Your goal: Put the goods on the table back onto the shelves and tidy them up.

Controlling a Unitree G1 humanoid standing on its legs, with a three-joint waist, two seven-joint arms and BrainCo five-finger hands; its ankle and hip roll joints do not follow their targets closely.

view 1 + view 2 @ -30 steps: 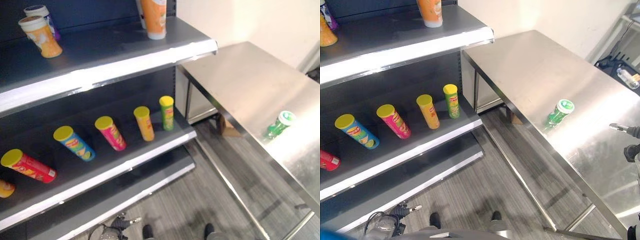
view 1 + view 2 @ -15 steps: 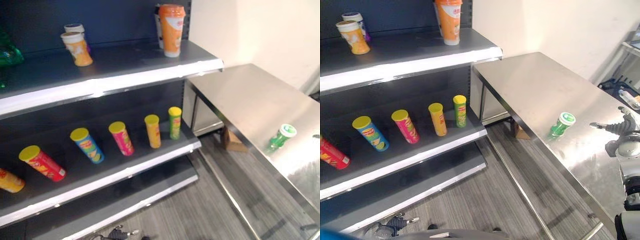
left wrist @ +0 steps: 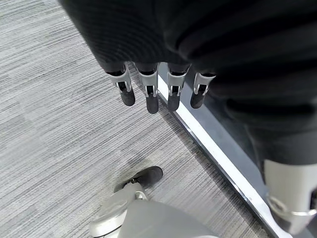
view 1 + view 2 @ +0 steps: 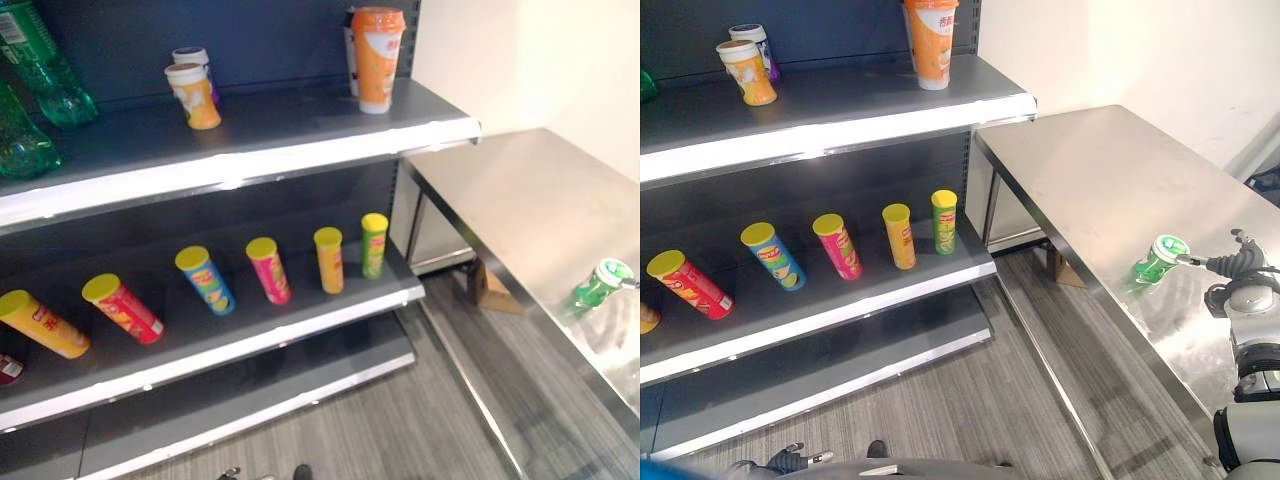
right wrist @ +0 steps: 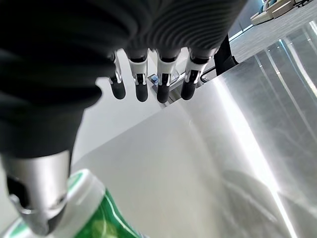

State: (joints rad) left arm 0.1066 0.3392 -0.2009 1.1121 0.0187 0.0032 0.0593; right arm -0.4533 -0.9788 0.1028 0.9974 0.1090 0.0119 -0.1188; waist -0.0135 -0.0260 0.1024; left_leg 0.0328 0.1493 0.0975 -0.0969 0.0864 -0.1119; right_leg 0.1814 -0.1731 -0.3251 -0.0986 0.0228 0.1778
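Green white-lidded cup [image 4: 1156,260] upright on steel table [image 4: 1090,170], at 3 o'clock from the shelves. Right hand [image 4: 1232,265] released, thumb at lid. Left hand [image 3: 158,91] released above floor.

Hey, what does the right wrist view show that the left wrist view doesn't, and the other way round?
The right wrist view shows the right hand over the steel table, its thumb beside the white-lidded green can, apparently not gripping it. The left wrist view shows the left hand hanging over grey striped flooring, next to a metal edge strip, holding nothing. Both share straight silver fingers with dark tips under a dark ribbed cover.
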